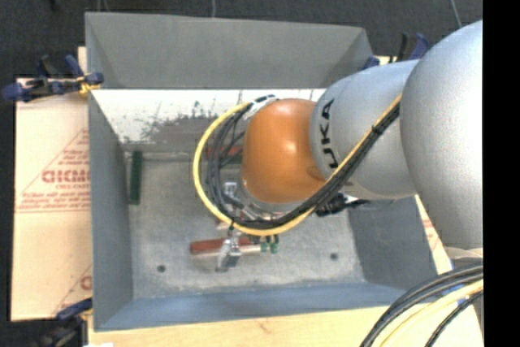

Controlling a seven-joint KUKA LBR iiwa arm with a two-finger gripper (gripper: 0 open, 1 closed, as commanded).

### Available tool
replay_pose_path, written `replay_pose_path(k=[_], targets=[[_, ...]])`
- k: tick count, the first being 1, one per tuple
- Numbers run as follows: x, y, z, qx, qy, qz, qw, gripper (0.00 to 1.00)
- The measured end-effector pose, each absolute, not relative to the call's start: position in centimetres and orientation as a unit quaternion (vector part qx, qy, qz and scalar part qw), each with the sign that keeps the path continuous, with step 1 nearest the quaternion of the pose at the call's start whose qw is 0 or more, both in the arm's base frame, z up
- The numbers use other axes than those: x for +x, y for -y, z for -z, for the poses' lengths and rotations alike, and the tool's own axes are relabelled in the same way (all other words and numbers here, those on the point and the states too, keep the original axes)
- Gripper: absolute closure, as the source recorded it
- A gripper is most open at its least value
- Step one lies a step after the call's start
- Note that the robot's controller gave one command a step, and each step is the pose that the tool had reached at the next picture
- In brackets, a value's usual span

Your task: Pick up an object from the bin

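While low, end effector (230,253) over flat, slim reddish-brown bar (205,247).

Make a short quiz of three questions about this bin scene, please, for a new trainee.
1. True or false: the hand is low in the bin, next to a reddish-brown piece on the floor.
2. Which thing lies by the bin's left wall? A) a dark green bar B) a yellow ball C) a white cup
3. Fill in: the rounded cover on the arm's wrist is ____ in colour.
Key: 1 true; 2 A; 3 orange.
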State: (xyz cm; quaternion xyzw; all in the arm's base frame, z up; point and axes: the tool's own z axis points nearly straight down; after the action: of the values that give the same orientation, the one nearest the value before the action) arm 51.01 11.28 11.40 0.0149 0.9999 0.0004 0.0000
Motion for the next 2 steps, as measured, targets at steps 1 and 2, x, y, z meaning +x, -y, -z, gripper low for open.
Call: replay_pose_path(k=[1,2], targets=[[51.8,-10.2,-11.7,-0.039,-0.999,0.000,0.002,0.00],[52.6,-9.0,-9.4,-0.071,-0.997,-0.003,0.007,0.00]])
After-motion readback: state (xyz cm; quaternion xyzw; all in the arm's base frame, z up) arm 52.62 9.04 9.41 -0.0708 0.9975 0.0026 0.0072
